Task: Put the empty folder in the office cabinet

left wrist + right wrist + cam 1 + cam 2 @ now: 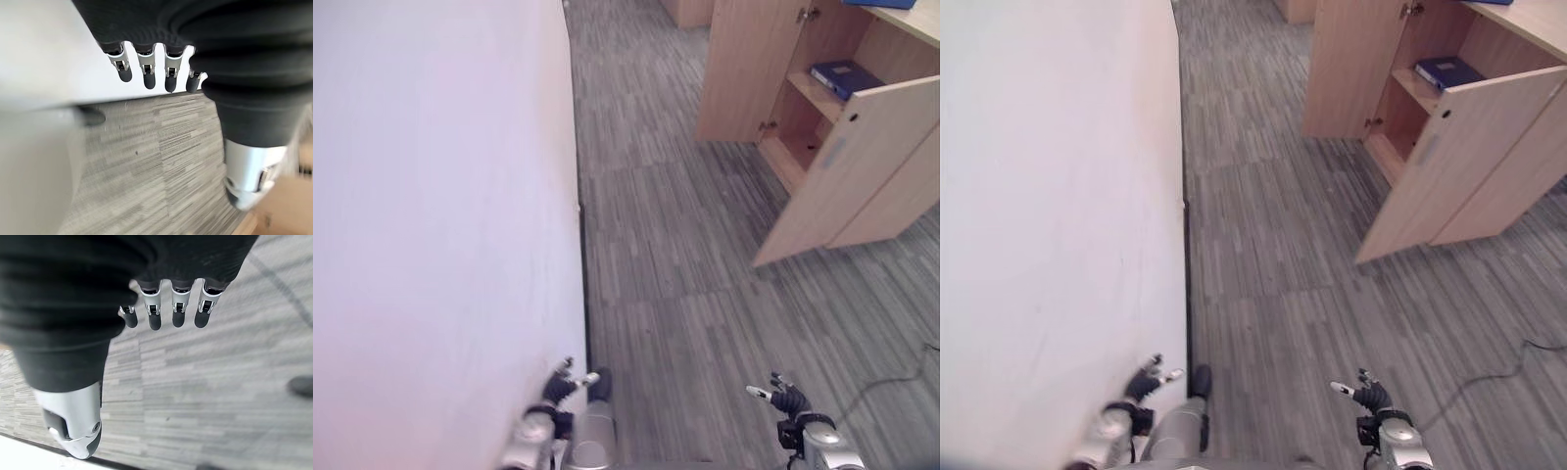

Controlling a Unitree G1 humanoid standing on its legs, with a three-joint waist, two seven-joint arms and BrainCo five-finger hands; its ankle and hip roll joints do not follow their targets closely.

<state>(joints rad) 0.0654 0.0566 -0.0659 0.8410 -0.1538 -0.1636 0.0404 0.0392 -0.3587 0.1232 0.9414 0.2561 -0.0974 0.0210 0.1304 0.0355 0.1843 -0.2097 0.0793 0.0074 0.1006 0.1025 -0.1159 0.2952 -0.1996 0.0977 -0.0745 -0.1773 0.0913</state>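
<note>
Hanging apparently relaxed, left robot hand [564, 384] holds nothing.

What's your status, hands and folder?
Left hand and right hand both open, holding nothing. Blue folder lying on the shelf in the cabinet, door open. Grey floor between; white wall close on the left.

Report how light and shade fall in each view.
Left eye view: the wall is bright and even, and the cabinet is shaded inside, though the blue folder on its shelf is plain to see. Left wrist view: the left hand is dark against the bright wall. Right wrist view: the right hand hangs over evenly lit floor.
</note>
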